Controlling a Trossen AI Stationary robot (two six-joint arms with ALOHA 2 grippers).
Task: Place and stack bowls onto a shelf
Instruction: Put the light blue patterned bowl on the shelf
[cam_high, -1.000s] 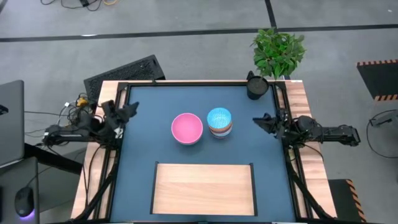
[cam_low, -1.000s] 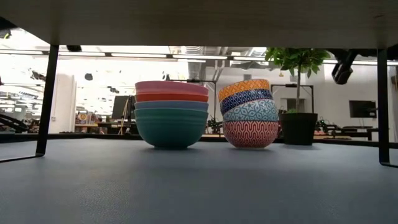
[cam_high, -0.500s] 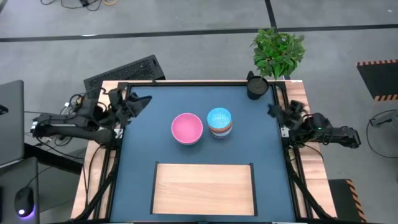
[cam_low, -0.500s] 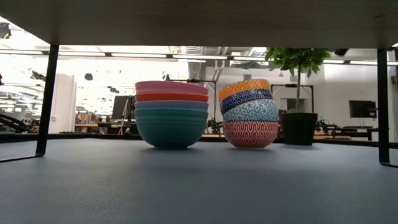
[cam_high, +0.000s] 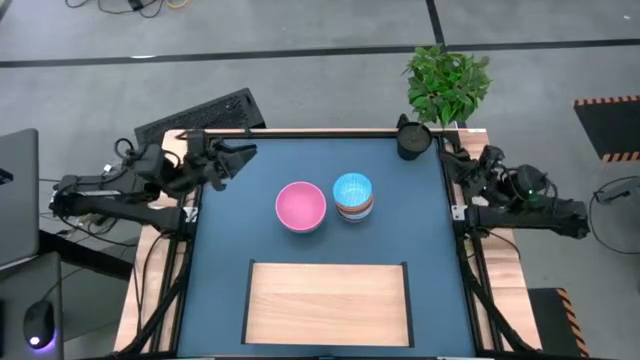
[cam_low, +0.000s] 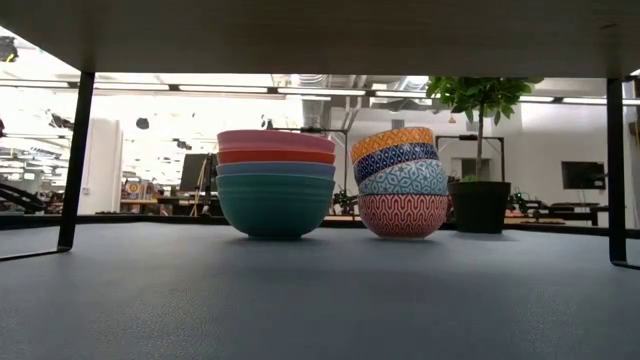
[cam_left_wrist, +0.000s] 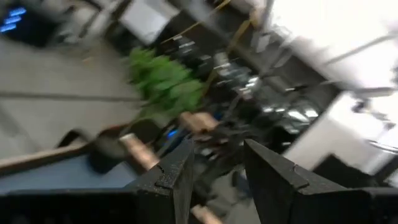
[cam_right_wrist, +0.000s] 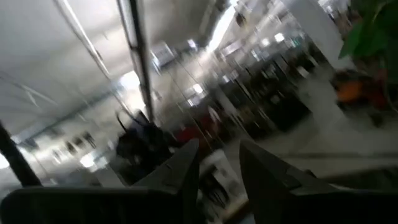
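Two stacks of bowls, a plain one topped pink and a patterned one topped light blue, sit mid-counter, beside each other. The shelf lies bare nearer the front, so nothing is placed yet. My left gripper and right gripper hover at the far corners, jaws parted, holding nothing.
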